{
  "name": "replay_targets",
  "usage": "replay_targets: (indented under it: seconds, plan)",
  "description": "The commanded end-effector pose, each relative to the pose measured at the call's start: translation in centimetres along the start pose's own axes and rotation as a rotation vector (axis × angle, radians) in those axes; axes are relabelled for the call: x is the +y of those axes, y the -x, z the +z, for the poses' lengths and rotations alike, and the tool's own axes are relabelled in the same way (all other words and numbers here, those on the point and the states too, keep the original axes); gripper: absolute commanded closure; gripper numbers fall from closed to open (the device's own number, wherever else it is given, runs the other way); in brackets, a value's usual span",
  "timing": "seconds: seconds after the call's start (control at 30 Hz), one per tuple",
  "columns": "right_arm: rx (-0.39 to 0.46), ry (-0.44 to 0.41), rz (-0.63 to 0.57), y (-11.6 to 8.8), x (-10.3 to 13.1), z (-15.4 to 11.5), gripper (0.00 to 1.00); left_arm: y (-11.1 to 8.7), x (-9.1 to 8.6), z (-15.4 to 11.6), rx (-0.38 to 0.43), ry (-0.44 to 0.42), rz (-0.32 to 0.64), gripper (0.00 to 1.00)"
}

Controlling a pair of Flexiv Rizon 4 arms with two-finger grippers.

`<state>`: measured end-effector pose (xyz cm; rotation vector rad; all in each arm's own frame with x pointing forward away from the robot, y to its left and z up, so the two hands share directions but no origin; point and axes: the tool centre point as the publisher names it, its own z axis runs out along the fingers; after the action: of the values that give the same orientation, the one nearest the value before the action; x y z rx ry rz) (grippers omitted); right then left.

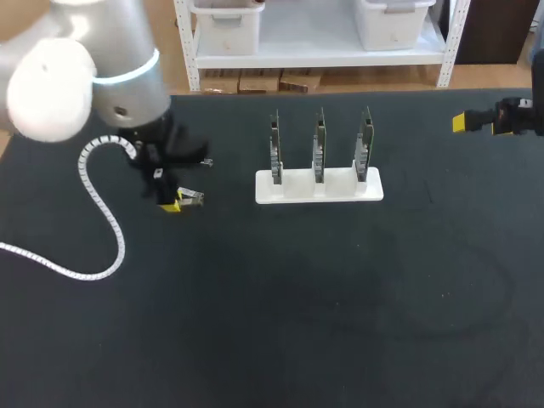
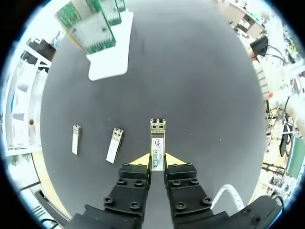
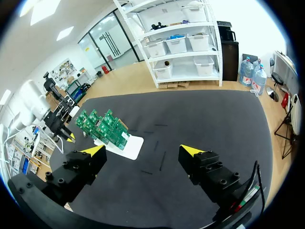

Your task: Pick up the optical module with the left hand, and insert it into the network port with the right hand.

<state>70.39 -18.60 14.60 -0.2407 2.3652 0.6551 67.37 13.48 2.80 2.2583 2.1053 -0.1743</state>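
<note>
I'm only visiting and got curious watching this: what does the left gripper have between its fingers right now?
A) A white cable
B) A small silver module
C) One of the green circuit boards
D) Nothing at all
B: in the left wrist view, the silver optical module sits clamped between the two yellow-tipped fingers of the left gripper, sticking out ahead of them.

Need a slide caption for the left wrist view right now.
Left end effector shut on an optical module, two spare modules beside it, board rack ahead.
</note>
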Motion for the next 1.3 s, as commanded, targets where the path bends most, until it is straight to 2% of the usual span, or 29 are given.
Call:
replay_targets:
  seconds: [0.03, 0.13, 0.33, 0.5, 0.63, 0.67, 1.3]
  plan:
    - [0.002, -0.013, 0.002, 0.0, 0.3, -0.2, 0.00, -0.7, -0.9, -1.6, -0.101, 0.046, -0.011, 1.00]
    - [0.002, -0.013, 0.002, 0.0, 0.3, -0.2, 0.00, 0.0, -1.1, -2.7, -0.137, 0.084, -0.009, 1.00]
    - [0.002, -0.013, 0.002, 0.0, 0.3, -0.2, 0.00, 1.5, -1.4, -4.5, -0.225, 0.109, -0.002, 1.00]
    - [0.002, -0.013, 0.002, 0.0, 0.3, -0.2, 0.00, 2.1, -1.2, -5.5, -0.246, 0.134, 0.015, 1.00]
    - [0.002, -0.013, 0.002, 0.0, 0.3, -0.2, 0.00, 2.4, -1.6, -5.6, -0.245, 0.142, 0.056, 1.00]
    - [0.002, -0.013, 0.002, 0.0, 0.3, -0.2, 0.00, 2.4, -1.8, -5.6, -0.249, 0.148, 0.097, 1.00]
    - [0.002, -0.013, 0.002, 0.0, 0.3, -0.2, 0.00, 2.3, -1.9, -5.5, -0.249, 0.144, 0.080, 1.00]
